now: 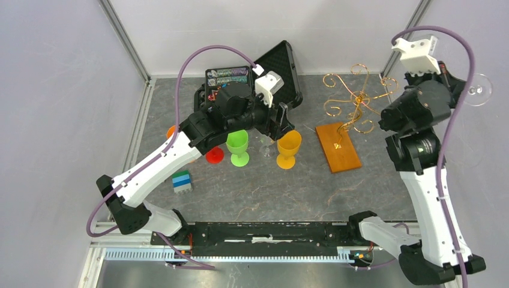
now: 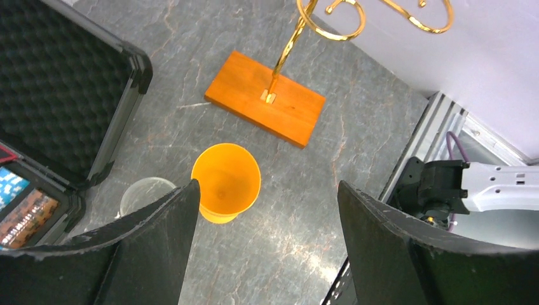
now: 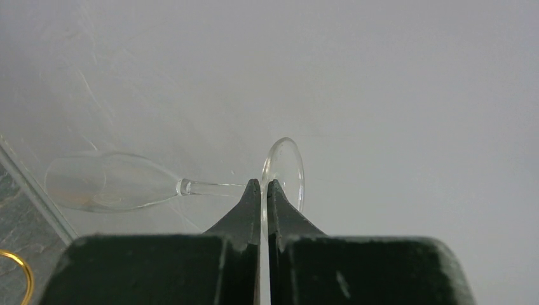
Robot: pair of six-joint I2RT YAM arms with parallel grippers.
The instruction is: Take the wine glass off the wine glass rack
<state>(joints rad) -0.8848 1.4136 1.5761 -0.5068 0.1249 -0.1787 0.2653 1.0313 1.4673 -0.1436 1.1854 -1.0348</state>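
Glass [image 3: 114,181]: clear, slender | rack [image 1: 339,150]: gold wire scrolls, flat wood base

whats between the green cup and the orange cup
A clear glass stands between the green cup and the orange cup; the top view shows it.

From above, my left arm [image 1: 174,156] covers most of the red cup [image 1: 214,155]. In the left wrist view, the top edge cuts off the scrolls of the wine glass rack [image 2: 279,95], and the left tool [image 2: 268,185] hides part of a clear cup [image 2: 143,194] behind one finger. The right tool [image 3: 264,185] covers part of the foot of the wine glass [image 3: 114,181].
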